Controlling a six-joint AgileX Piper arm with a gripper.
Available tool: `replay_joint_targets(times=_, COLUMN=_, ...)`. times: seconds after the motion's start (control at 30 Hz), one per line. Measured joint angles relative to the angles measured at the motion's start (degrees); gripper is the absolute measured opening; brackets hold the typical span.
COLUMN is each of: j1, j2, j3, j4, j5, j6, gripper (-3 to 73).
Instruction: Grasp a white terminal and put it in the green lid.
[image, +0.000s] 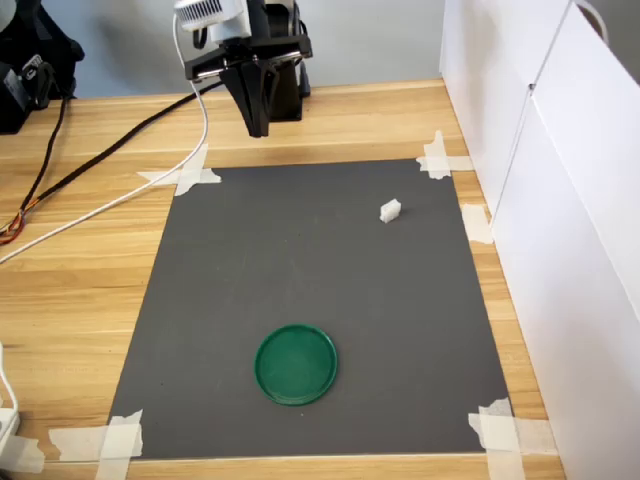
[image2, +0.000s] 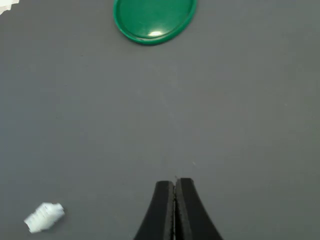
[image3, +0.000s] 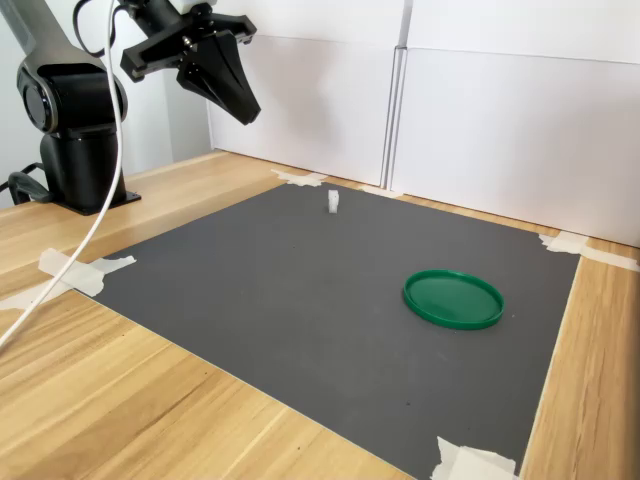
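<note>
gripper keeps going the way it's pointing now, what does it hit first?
Probably bare dark mat. The shut gripper points down at open mat; the white terminal lies off to one side and the green lid farther ahead. Depth is uncertain.

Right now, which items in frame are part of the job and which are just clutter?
Job:
- white terminal, alone on the mat, not yet grasped
- green lid, nothing in it
- claw, shut, raised above the mat's far edge

Clutter:
- dark mat
- tape strips at its corners
- white cable
- white panels
</note>
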Motion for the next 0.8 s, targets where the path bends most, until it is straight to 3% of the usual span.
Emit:
replay_joint_targets(times=0.27, j1=1.85, j2=12.04, j3=-12.62, j4=-1.21, j5=3.75, j6=-2.67, gripper=-2.1)
replay_joint_targets(times=0.57, j1=16.15, j2=20.6, j3=-19.0, j4=-12.23, j5=10.4, j6=-10.6, gripper=-2.1)
replay_joint_targets(times=0.8, j1=27.47, j2=23.07, j3=-23.47, j4=-13.99, j5=21.73, j6=-16.55, gripper=-2.1)
